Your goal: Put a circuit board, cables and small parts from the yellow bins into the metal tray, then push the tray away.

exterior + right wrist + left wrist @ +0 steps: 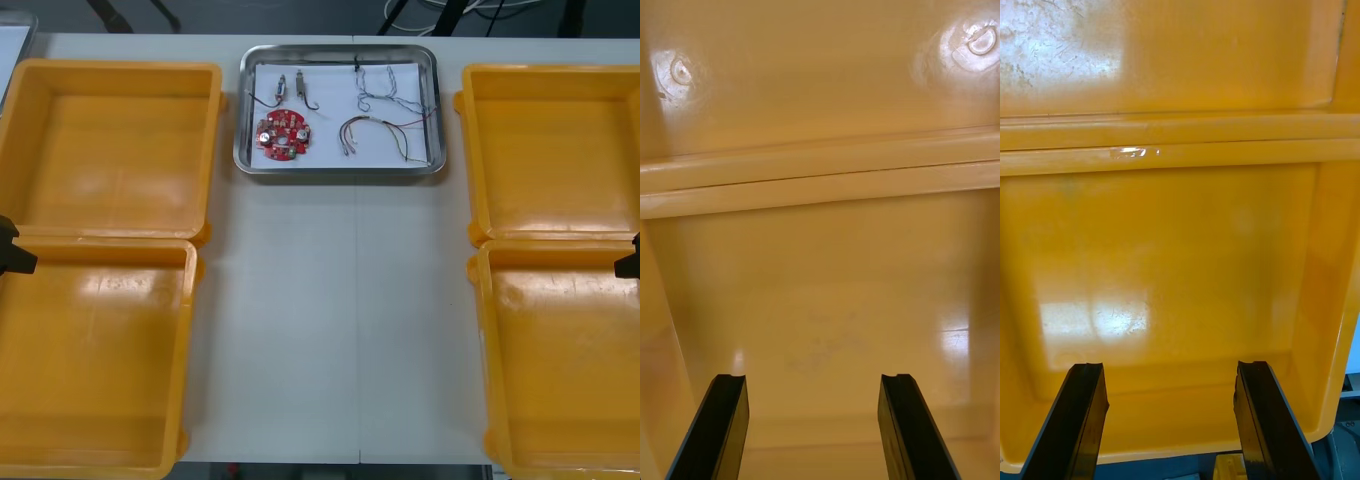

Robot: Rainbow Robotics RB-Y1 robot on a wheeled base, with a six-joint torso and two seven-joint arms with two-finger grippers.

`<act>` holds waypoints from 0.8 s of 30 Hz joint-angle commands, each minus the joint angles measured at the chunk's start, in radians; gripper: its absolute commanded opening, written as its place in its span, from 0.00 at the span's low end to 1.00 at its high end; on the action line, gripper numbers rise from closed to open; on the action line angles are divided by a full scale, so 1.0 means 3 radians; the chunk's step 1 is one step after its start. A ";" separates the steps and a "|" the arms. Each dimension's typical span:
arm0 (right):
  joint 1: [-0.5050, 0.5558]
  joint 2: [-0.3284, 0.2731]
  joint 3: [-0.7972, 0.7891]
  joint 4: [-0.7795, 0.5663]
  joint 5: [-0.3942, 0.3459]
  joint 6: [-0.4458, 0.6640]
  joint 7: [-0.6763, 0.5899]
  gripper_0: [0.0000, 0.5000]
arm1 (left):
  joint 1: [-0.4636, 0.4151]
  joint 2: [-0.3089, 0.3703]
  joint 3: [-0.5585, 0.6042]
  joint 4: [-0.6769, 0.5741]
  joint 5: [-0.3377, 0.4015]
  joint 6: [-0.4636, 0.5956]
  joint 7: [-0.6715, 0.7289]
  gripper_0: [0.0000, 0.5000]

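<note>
The metal tray [338,170], white inside, sits at the table's far middle. In it lie a round red circuit board [282,134], two small metal parts [292,90], a blue and white cable [390,88] and a red and yellow cable [385,132]. My left gripper [1171,420] stands open over the near left yellow bin [1180,247], with nothing between its fingers. Over the near right yellow bin [827,300] my right gripper [818,427] is open too. In the front view the left arm [12,252] shows at the left edge, the right arm [630,262] at the right edge.
Two yellow bins stand at each side: far left [110,150], near left [95,360], far right [550,150], near right [565,360]. Bare table [335,320] lies between them, in front of the tray. Dark stands and cables lie beyond the far edge.
</note>
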 commanded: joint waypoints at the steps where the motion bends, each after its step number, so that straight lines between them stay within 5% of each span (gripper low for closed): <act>1: 0.0054 -0.0131 -0.0110 -0.0111 -0.0024 0.0010 0.0021 1.00 | 0.0050 0.0135 0.0086 -0.0077 -0.0012 -0.0025 0.0063 1.00; 24: 0.0054 -0.0131 -0.0110 -0.0111 -0.0024 0.0010 0.0021 1.00 | 0.0050 0.0135 0.0086 -0.0077 -0.0012 -0.0025 0.0063 1.00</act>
